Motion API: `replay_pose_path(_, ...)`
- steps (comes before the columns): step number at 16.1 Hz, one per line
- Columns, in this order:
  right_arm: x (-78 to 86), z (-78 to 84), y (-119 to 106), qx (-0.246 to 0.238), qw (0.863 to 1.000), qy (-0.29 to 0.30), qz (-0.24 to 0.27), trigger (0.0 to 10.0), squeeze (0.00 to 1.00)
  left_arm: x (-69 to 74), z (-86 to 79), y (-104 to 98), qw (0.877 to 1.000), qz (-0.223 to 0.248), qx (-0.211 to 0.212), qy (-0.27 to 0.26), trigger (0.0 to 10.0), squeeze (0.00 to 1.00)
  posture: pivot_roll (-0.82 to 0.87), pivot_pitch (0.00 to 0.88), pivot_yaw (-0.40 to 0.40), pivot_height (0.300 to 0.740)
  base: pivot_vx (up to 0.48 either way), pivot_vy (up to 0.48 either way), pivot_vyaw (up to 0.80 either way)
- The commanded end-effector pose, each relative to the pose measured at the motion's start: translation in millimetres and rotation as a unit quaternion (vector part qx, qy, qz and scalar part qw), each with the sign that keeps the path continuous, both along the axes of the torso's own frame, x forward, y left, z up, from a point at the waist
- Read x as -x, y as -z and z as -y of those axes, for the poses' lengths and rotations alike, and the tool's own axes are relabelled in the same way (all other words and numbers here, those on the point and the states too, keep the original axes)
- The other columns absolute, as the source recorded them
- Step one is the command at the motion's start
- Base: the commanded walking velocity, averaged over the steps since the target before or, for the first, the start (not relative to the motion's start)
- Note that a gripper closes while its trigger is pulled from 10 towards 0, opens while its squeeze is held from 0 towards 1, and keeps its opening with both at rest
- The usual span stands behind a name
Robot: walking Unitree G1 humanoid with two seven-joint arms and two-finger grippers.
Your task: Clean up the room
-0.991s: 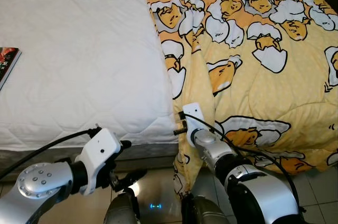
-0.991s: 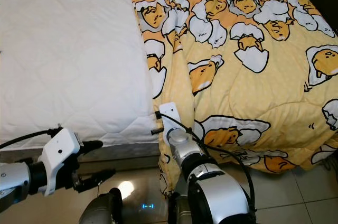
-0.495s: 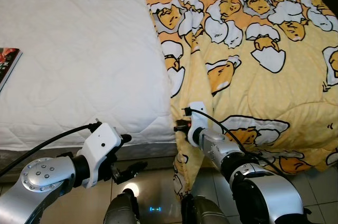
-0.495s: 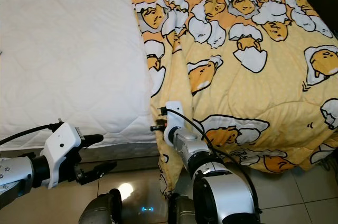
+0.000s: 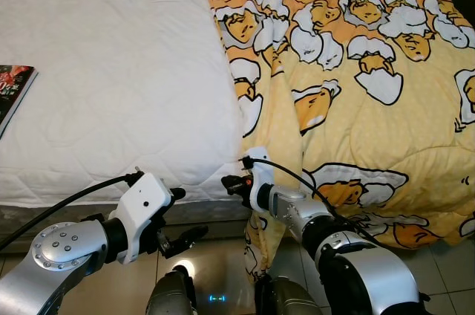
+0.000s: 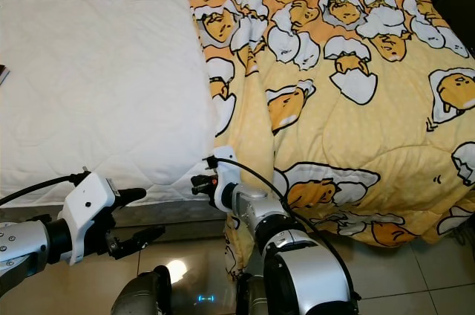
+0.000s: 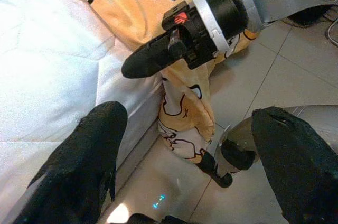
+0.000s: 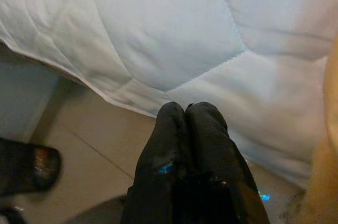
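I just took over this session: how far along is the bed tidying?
Done: the duvet covers the bed's right side. In hand: the right end effector, shut, is at the duvet's hanging edge; the left end effector hangs open below. Left: the mattress lies bare with a book on it.

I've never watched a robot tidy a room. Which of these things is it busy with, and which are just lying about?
Busy with:
- yellow quilt, bunched on one side of the bed, its edge hanging to the floor
- right gripper, fingers shut, at that hanging edge
- left gripper, fingers open, low by the bed

Lying about:
- book on the white mattress pad
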State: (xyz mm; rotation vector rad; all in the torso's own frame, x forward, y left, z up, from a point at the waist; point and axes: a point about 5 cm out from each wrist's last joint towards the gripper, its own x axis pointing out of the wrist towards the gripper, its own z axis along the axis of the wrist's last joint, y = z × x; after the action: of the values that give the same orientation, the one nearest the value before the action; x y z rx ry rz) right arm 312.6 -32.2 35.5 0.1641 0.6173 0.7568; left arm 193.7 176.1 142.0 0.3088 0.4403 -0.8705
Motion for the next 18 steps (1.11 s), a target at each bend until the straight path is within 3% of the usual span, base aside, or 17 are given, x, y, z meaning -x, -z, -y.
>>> replay_pose_path(1,2.1,1.3,5.0,0.053,0.998,-0.004,0.019,9.0,0.00,2.0,-0.3,3.3,1.000,-0.005,0.000,-0.001,10.0,0.00,0.11,0.178,-0.057,0.740,0.000,0.000,0.00)
replay_pose_path(2,4.2,1.1,9.0,0.112,0.992,-0.018,0.048,10.0,0.99,2.5,1.9,5.2,1.000,-0.005,0.003,-0.002,10.0,0.00,0.10,0.175,-0.058,0.740,0.000,0.000,0.00)
replay_pose_path(4,5.6,-2.9,10.3,0.123,0.990,0.014,0.061,10.0,1.00,-0.9,7.4,10.5,1.000,-0.008,0.010,-0.013,10.0,0.00,0.09,0.164,-0.060,0.740,0.000,0.000,0.00)
replay_pose_path(8,1.2,-2.3,2.8,0.085,0.992,0.048,0.077,10.0,1.00,-13.6,9.6,28.3,0.998,-0.009,0.015,-0.064,10.0,0.00,0.04,0.135,-0.050,0.740,0.000,0.000,0.00)
replay_pose_path(9,-0.4,5.5,4.2,0.118,0.988,0.047,0.089,10.0,1.00,-17.4,11.5,32.2,0.998,-0.004,0.011,-0.066,10.0,0.00,0.02,0.134,-0.047,0.740,0.000,0.000,0.00)
replay_pose_path(13,-8.4,17.4,0.4,0.127,0.985,0.086,0.073,10.0,1.00,-27.3,17.9,36.0,0.998,0.004,0.015,-0.069,10.0,0.00,0.01,0.127,-0.049,0.740,0.000,0.000,0.00)
replay_pose_path(18,-11.9,18.7,-3.4,0.135,0.984,0.098,0.069,10.0,1.00,-33.0,20.5,42.9,0.997,0.006,0.013,-0.072,10.0,0.00,-0.01,0.109,-0.051,0.740,0.000,0.000,0.00)
